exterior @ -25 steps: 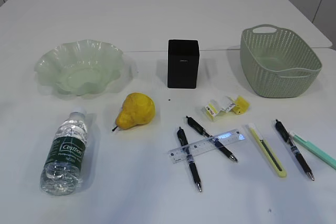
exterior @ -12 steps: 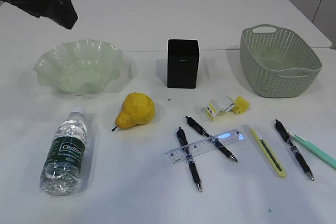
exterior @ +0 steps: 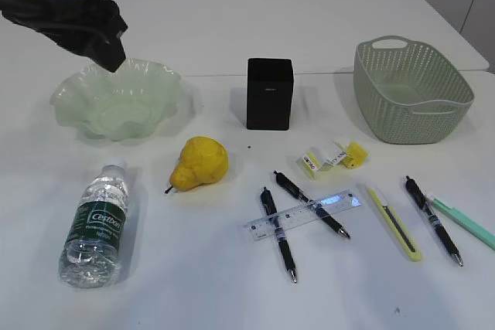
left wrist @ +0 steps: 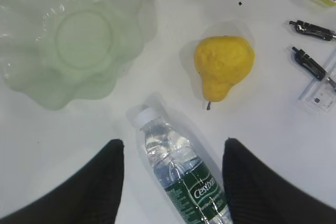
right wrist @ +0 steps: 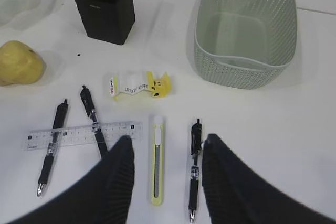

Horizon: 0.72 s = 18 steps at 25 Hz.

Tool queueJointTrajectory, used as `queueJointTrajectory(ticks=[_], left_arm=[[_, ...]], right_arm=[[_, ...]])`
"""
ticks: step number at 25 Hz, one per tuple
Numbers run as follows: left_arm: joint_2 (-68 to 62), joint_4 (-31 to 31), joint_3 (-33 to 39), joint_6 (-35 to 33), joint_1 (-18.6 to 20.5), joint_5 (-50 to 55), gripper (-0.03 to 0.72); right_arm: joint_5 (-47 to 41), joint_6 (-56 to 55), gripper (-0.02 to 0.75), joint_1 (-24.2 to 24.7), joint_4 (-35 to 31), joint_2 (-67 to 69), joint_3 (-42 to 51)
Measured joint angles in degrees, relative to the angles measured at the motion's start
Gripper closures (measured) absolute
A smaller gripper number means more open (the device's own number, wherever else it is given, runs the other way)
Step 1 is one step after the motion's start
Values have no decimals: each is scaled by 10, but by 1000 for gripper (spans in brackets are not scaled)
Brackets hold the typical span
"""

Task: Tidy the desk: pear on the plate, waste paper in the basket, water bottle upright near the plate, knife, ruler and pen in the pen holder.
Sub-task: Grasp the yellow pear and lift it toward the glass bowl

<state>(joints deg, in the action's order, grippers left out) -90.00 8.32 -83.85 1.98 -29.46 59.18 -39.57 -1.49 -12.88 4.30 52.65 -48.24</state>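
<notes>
Landmark: black pen holder [exterior: 269,93], upright at mid-table; all places below are given from it.
Pear [exterior: 199,162]: lies on the bare table, in front of the holder and to its left, stem toward the near edge; not yet on the plate.
Plate [exterior: 116,99]: pale green, scalloped, to the left of the holder; nothing in it.
Water bottle [exterior: 97,222]: on its side, far left and well in front of the holder, cap pointing toward the plate.
Waste paper [exterior: 332,156]: yellow-and-white wrapper just in front of the holder, to its right.
Basket [exterior: 410,90]: to the right of the holder; nothing in it.
Ruler [exterior: 305,214]: in front of the holder, resting across two black pens [exterior: 278,233].
Knife [exterior: 394,222]: yellow utility knife, in front and right of the holder, with a third black pen beside it.
Left gripper [left wrist: 170,174]: fingers apart, holding nothing; in its wrist view the bottle lies between them, pear and plate beyond.
Right gripper [right wrist: 167,174]: fingers apart, holding nothing; above the knife and the pen beside it.
Step in hand (judged): left arm reaching for the pear or the bottle.
Handling advice: for the pear, close across the broad body, not the narrow neck; lift clear of the plate's raised rim before lowering.
</notes>
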Motion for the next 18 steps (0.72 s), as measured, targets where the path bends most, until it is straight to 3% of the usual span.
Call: queueJointTrajectory(ticks=[18], left_arm=[[-109, -16, 0, -95, 0, -19, 252]], right_arm=[[-3, -9, 416, -1, 0, 3, -16]])
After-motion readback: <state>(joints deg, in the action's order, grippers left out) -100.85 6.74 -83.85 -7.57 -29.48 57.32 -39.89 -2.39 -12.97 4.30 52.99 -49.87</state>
